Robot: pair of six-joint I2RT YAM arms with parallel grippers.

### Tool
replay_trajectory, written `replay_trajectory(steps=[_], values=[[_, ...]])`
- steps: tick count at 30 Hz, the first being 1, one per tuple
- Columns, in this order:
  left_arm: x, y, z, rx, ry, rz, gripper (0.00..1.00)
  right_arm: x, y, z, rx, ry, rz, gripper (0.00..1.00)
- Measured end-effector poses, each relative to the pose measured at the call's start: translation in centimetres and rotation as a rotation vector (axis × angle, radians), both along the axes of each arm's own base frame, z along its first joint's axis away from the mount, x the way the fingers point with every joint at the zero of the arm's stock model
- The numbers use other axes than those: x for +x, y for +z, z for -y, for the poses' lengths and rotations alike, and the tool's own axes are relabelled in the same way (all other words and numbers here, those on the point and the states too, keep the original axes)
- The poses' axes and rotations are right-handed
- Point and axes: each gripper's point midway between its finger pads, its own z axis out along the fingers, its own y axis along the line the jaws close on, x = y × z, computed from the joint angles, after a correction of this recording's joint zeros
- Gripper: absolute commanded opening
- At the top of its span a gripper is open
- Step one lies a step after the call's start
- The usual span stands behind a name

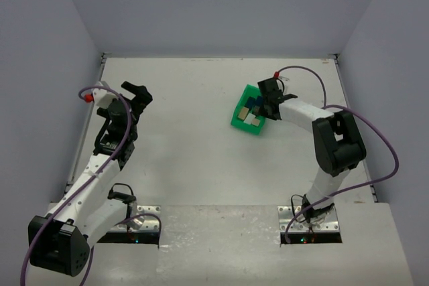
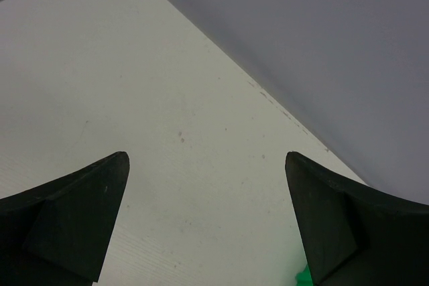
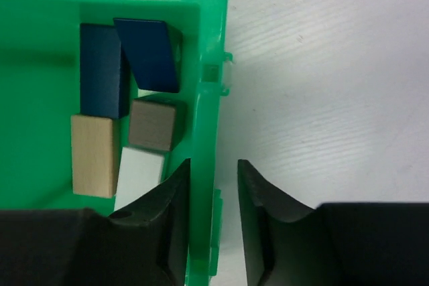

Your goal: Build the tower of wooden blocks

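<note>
The wood block tower is out of view; only loose blocks show. In the right wrist view two dark blue blocks (image 3: 100, 72), a tan block (image 3: 96, 155), a brown cube (image 3: 153, 123) and a pale block (image 3: 139, 175) lie inside the green bin (image 3: 208, 65). My right gripper (image 3: 213, 163) straddles the bin's right wall. Its inner finger touches the wall, while a thin strip of table shows between the wall and its outer finger. From above, it (image 1: 267, 108) sits at the bin's (image 1: 239, 124) right edge. My left gripper (image 1: 137, 93) hangs wide open over bare table (image 2: 206, 155).
Grey walls enclose the white table on three sides. The left wrist view takes in the line where the table meets the back wall, and a sliver of the green bin (image 2: 303, 278) at the bottom. The right arm's purple cable (image 1: 375, 132) loops over the table's right side.
</note>
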Motion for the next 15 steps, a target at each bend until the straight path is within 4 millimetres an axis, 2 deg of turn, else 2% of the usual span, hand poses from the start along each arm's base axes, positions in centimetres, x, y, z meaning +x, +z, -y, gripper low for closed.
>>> replay_trajectory(steps=[4, 9, 15], values=[[0.0, 0.0, 0.0, 0.000, 0.000, -0.001, 1.00, -1.6, 0.7, 1.6, -0.047, -0.021, 0.023, 0.00], [0.0, 0.0, 0.0, -0.001, -0.001, -0.001, 1.00, -4.3, 2.6, 4.1, -0.154, -0.001, 0.035, 0.00], [0.0, 0.0, 0.0, -0.005, 0.000, 0.000, 1.00, -4.7, 6.7, 6.1, -0.299, 0.086, 0.095, 0.00]])
